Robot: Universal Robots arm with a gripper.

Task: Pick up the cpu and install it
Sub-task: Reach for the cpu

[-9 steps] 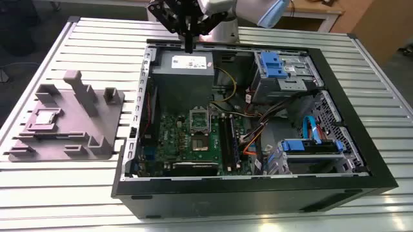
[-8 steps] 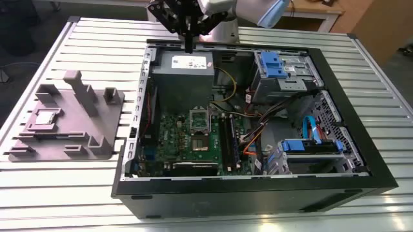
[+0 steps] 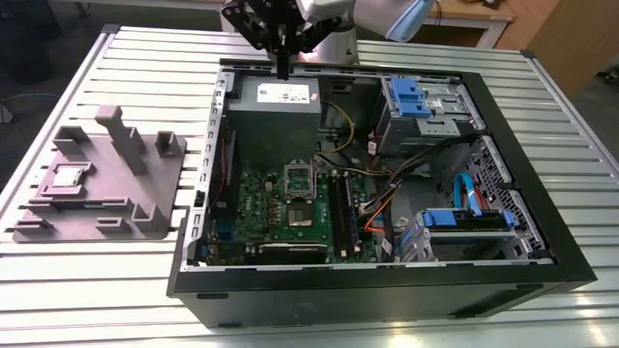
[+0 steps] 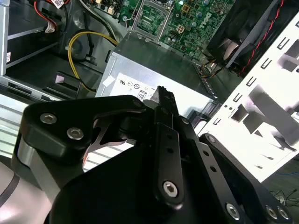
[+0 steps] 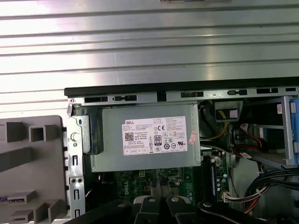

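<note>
The claw (image 3: 283,71) hangs with its fingers together and nothing between them. It is above the far edge of the open computer case (image 3: 541,239), directly over the grey power supply (image 3: 280,109). The first wrist view looks straight down on that same labelled box.

By my reading the pick-up has not begun. The large grey fixture plate (image 3: 97,210) lies on the tabletop (image 3: 145,65) at the exterior view's left, well apart from the claw. The green motherboard (image 3: 266,210) sits on the case floor, nearer than the power supply. Its socket (image 3: 298,214) looks unfilled, with the retaining frame apparently swung up on the far side. The cpu (image 3: 69,176) seems to be the pale square lying flat in a recess on the left part of the plate, though this is hard to confirm.

Picking it up calls for a claw that is opened, carried across to the plate and squared to the chip's edges. The part is thin, and the upright blocks around it leave little room.

The room beyond shows wooden furniture (image 3: 541,22) at the far right and dark floor (image 3: 19,72) at the far left. The tabletop is ribbed, pale metal with long grooves running left to right.
</note>
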